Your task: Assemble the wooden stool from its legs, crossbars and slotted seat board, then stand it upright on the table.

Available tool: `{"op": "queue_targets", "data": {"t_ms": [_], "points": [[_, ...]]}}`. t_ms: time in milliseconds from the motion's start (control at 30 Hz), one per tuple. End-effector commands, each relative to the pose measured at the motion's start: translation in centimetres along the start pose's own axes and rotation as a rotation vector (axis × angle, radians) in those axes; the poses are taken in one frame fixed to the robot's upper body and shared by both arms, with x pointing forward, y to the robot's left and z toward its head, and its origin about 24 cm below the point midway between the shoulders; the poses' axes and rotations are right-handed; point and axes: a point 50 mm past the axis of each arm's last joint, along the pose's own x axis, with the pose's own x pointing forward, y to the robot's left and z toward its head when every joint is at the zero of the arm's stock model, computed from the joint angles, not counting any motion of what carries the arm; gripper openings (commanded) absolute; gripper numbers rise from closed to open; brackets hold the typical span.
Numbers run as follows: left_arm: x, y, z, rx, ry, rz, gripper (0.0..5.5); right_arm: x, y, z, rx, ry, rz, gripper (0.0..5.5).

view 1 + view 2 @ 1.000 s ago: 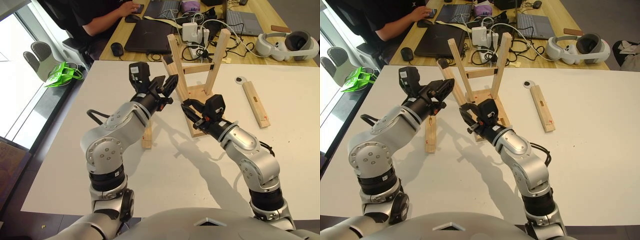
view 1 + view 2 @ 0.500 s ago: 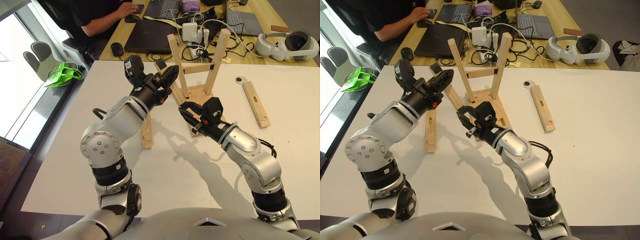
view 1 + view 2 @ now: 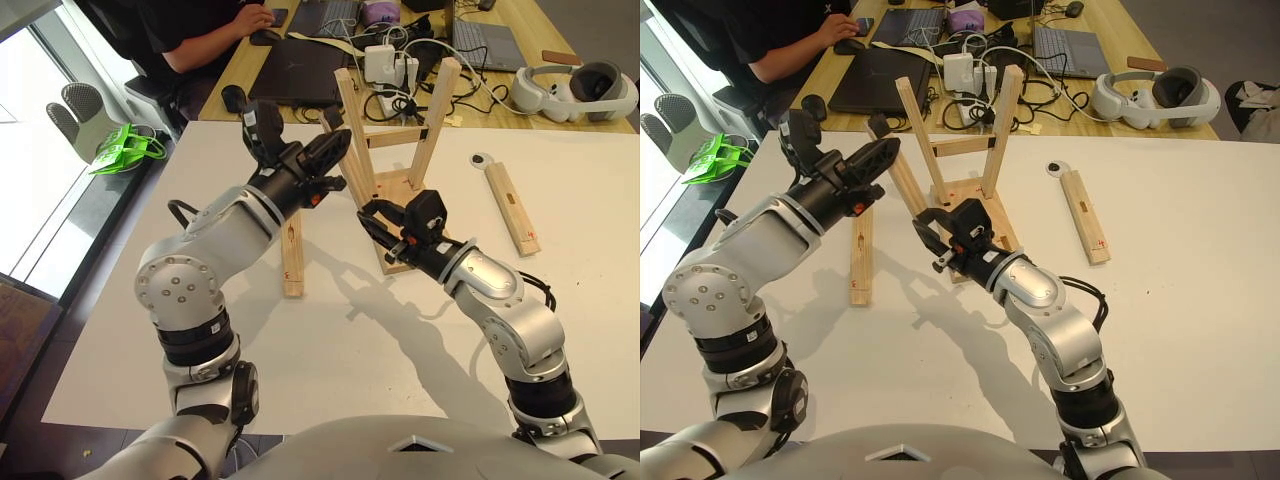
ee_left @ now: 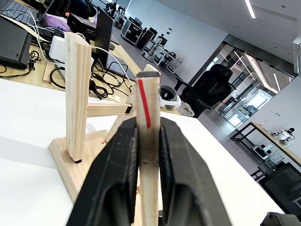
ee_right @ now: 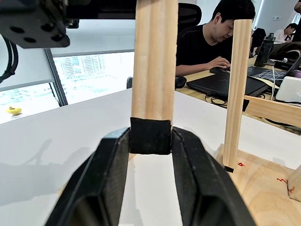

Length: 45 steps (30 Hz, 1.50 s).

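The slotted seat board (image 3: 1006, 240) lies flat on the white table, with two legs (image 3: 916, 130) (image 3: 1000, 125) standing in it and a crossbar (image 3: 962, 146) between them. Both grippers hold a third leg (image 3: 908, 185) slanted beside the board. My left gripper (image 3: 875, 160) (image 4: 148, 127) is shut on its upper part, which carries a red stripe. My right gripper (image 3: 930, 222) (image 5: 150, 136) is shut on its black-tipped lower end, close to the board's near-left corner. Another wooden leg (image 3: 860, 255) lies flat on the table to the left.
A further wooden piece (image 3: 1083, 215) lies to the right, with a small white round object (image 3: 1056, 167) beyond it. Behind the table's (image 3: 1180, 300) far edge a desk holds laptops (image 3: 875, 80), cables and a headset (image 3: 1155, 98); a person sits there.
My left arm has swung its elbow out to the left, and its gripper has shifted up and left on the held leg. The right gripper has barely moved.
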Motion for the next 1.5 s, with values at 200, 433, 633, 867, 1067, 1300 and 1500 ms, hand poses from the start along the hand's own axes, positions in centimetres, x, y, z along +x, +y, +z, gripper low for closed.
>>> {"op": "queue_targets", "data": {"t_ms": [200,433,633,867,1067,1300,1500], "points": [[-0.4,0.4,-0.4,0.001,0.044,0.012,0.41,0.0,-1.3,0.1,-0.104,-0.002,-0.035,1.26],[-1.1,0.4,-0.8,0.02,0.098,-0.014,0.41,-0.2,-4.0,-0.3,-0.169,0.039,-0.146,1.26],[-1.7,2.5,0.1,0.031,0.071,0.104,0.41,-0.5,-4.4,0.0,-0.176,0.012,-0.146,1.63],[-1.0,2.2,0.4,-0.033,0.011,0.125,0.41,-0.9,-1.7,-0.3,-0.142,0.032,0.114,2.74],[-2.4,4.8,0.5,0.04,-0.047,0.441,0.41,-2.5,-0.5,-0.1,0.008,0.009,0.092,2.74],[-3.9,4.7,-4.3,0.281,0.067,0.687,0.41,-1.5,1.0,0.8,0.329,-0.115,-0.158,2.74],[-3.0,4.9,-3.6,0.3,-0.01,0.705,0.41,-1.0,1.9,0.8,0.364,-0.111,-0.179,2.74]]}}
